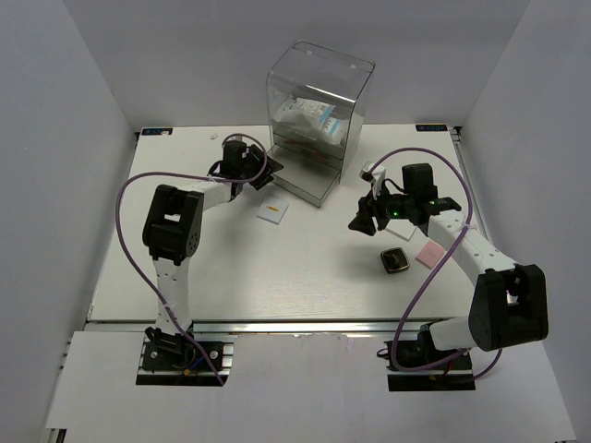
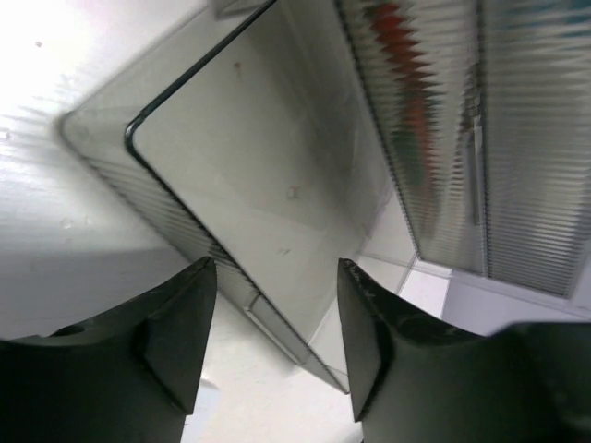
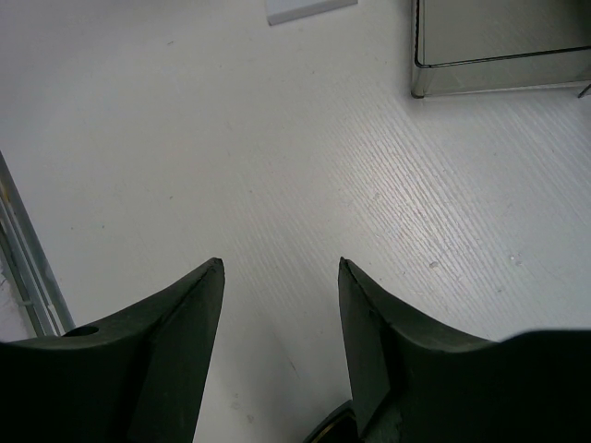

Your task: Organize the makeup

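Observation:
The makeup lies spread out. A white square (image 1: pixel 273 211) with a small mark lies left of centre. A black gold-rimmed compact (image 1: pixel 395 261) and a pink square (image 1: pixel 429 253) lie at the right, with another white square (image 1: pixel 400 232) partly under the right arm. A clear packet (image 1: pixel 309 118) lies inside the clear box (image 1: pixel 319 111). A red shape (image 2: pixel 406 74) shows blurred through its ribbed wall. My left gripper (image 1: pixel 261 171) (image 2: pixel 277 263) is open at the front edge of the pulled-out bottom drawer (image 2: pixel 259 175). My right gripper (image 1: pixel 362 221) (image 3: pixel 280 261) is open and empty above bare table; the compact's rim (image 3: pixel 334 431) shows below it.
The clear box stands at the back centre, its bottom drawer (image 1: pixel 309 187) pulled out toward the arms. A white square (image 3: pixel 309 8) and the drawer's corner (image 3: pixel 499 46) show at the top of the right wrist view. White walls enclose the table on three sides.

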You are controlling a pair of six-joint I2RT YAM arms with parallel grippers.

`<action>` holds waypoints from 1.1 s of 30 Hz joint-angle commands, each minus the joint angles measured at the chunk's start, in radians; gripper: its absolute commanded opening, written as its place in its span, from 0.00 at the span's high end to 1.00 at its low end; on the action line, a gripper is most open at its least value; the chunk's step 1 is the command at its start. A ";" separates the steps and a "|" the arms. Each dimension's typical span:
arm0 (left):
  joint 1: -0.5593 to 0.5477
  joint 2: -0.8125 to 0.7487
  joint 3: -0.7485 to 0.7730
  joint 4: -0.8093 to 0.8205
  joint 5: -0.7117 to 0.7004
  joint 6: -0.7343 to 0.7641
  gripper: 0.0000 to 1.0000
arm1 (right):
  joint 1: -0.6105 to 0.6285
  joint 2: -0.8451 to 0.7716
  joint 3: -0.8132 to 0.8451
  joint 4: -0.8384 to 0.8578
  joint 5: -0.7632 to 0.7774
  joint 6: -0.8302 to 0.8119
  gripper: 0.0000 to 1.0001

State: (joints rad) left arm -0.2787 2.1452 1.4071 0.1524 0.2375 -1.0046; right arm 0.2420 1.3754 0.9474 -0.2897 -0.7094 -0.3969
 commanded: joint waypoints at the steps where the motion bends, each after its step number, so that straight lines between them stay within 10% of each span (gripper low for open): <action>1: 0.004 -0.106 0.006 0.084 0.007 0.026 0.34 | 0.002 -0.015 0.011 0.004 -0.002 -0.010 0.42; 9: 0.022 -0.336 -0.158 -0.030 0.042 0.245 0.02 | 0.002 -0.013 0.017 0.003 0.004 -0.022 0.37; 16: 0.016 -0.594 -0.347 -0.177 -0.105 0.464 0.02 | 0.000 -0.006 0.036 -0.022 0.033 -0.071 0.11; 33: 0.032 -0.607 -0.358 -0.302 -0.056 0.614 0.02 | -0.001 -0.082 -0.021 -0.005 0.116 -0.088 0.11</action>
State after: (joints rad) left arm -0.2016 1.5055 0.9684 -0.0692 0.1692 -0.4923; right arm 0.2417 1.3369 0.9363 -0.2913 -0.6098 -0.4961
